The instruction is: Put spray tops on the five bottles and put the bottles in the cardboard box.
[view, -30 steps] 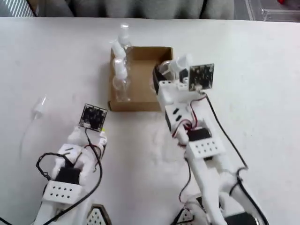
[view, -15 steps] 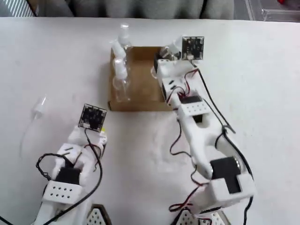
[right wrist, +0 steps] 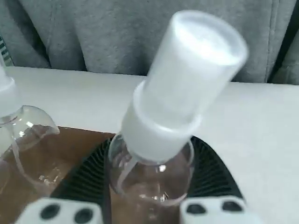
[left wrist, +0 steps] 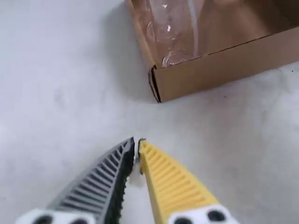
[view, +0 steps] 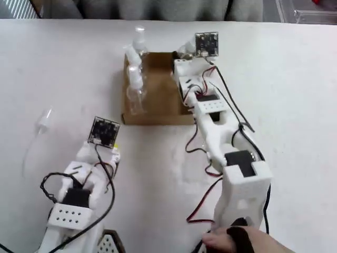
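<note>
While right jaws grip one capped bottle (right wrist: 163, 126) over box (view: 163, 92), left jaws closed; one spray top (view: 45, 118) loose

- Setting: a robotics lab or test bench.
- Left arm (view: 73, 197) and right arm (view: 239, 179): white plastic shells, exposed wires (view: 202, 203), bare circuit board (view: 105, 130).
- Both stand on a plain white table (view: 295, 79).
- Grey curtain (right wrist: 93, 32) hangs behind the table.

One box (view: 163, 89), one loose spray top (view: 45, 118), two arms (view: 213, 126), and, as far as can be told, four capped bottles (view: 138, 97).
</note>
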`<act>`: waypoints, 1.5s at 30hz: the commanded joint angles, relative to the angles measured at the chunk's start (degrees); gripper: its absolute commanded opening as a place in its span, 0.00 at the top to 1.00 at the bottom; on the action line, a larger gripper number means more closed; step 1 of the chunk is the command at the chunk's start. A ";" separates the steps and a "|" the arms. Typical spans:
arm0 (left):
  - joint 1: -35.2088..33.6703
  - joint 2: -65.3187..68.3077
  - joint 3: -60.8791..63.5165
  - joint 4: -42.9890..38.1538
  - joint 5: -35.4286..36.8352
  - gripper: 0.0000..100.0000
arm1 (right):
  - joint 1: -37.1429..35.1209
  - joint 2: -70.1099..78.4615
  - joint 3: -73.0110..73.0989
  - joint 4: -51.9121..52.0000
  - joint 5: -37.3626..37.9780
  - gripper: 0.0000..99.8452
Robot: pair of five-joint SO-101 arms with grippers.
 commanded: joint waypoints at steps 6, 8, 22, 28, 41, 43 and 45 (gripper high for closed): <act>0.75 -1.10 -0.44 -1.85 -0.53 0.98 | 0.40 3.82 -7.47 -1.36 5.01 0.98; 0.75 -1.10 -0.44 -1.85 -0.53 0.98 | 0.22 4.26 -7.47 -1.36 5.27 0.98; 0.75 -1.10 -0.44 -1.85 -0.53 0.98 | -0.04 4.62 -7.65 -1.36 5.27 0.98; 0.75 -1.10 -0.44 -1.85 -0.53 0.98 | -0.13 5.76 -9.85 -1.01 5.27 0.98; 0.75 -1.10 -0.44 -1.93 -0.53 0.98 | 0.31 12.79 -15.82 -0.92 5.45 0.98; 0.75 -1.10 -0.44 -1.93 -0.53 0.98 | 0.22 12.79 -15.91 0.31 7.65 0.98; 0.75 -1.10 -0.44 -1.93 -0.53 0.98 | -0.13 12.70 -16.00 3.21 10.81 0.98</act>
